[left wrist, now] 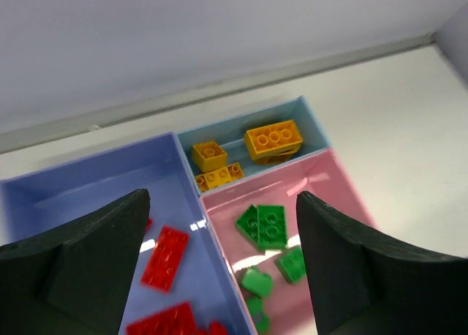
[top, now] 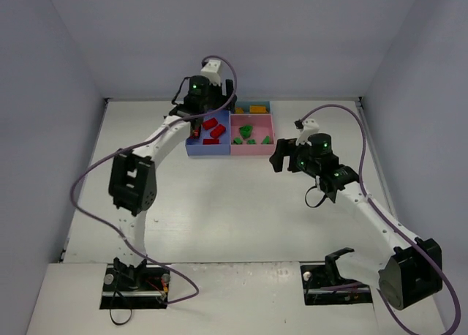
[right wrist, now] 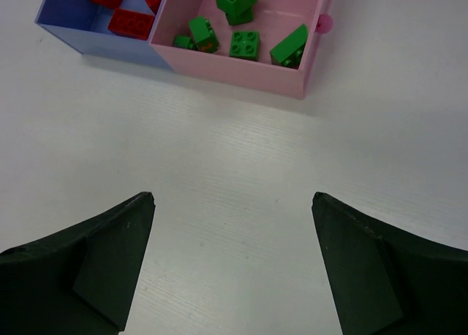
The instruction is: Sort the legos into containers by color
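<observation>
Jaws spread apart on left and right, nothing held. Legos seen sorted inside containers at far edge of desk. Judged light, rigid, slick; best pinched across flat sides.

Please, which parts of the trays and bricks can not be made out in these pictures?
- Top view: the left gripper covers part of the blue tray, so red bricks cannot be counted.
- Top view: yellow bricks too small to count.
- Left wrist view: its fingers and the bottom edge cut off the pink tray.
- Right wrist view: the top edge cuts both trays; the teal tray is outside.
</observation>
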Available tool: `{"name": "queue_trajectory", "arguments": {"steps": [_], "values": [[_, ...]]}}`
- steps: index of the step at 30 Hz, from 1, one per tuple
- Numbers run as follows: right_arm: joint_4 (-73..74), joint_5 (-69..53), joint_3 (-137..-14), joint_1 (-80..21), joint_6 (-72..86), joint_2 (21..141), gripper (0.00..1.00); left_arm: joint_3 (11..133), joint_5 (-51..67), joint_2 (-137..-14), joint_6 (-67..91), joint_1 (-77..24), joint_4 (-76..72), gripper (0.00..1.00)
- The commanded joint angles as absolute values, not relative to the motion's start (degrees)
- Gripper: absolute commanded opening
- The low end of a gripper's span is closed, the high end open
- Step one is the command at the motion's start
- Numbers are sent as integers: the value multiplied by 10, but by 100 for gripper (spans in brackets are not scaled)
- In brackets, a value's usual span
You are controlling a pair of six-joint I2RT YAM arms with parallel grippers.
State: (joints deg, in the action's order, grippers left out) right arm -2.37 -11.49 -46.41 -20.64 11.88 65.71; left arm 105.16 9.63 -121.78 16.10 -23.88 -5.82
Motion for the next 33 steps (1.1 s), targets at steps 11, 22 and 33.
{"name": "queue_trajectory", "arguments": {"steps": [11, 22, 33], "values": [[-3, 65, -549, -193, 78, 555, 100, 737, -30, -680, 175, -128, 238, 87], [19, 237, -523, -192, 52, 471, 100, 602, -136, -395, 212, -122, 362, 91], [41, 287, -519, -192, 91, 475, 100, 537, -120, -339, 237, -123, 394, 92]]}}
